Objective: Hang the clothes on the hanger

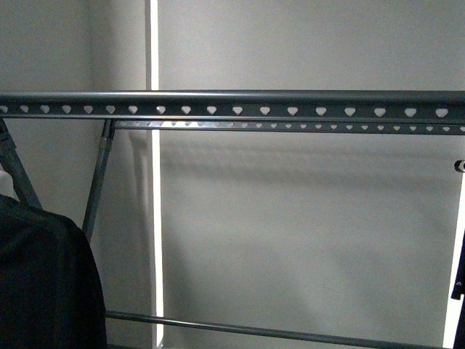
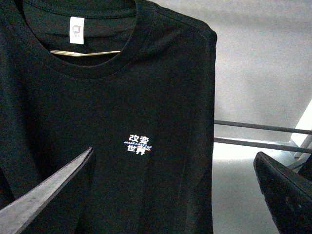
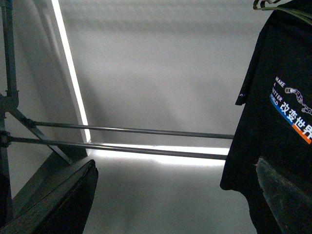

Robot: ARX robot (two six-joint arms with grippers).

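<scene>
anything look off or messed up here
Nothing stands out. The black T-shirt hangs smooth on its wire hanger, with no tears or twists. The rack rail runs straight and undamaged, bare in the front view. The left claw and right claw are open and empty.

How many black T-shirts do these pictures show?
2. One T-shirt, with a small chest print, is on a wire hanger in the left wrist view. The other T-shirt, printed MAKE A BETTER WORLD, shows in the right wrist view. More may hang outside the views.
</scene>
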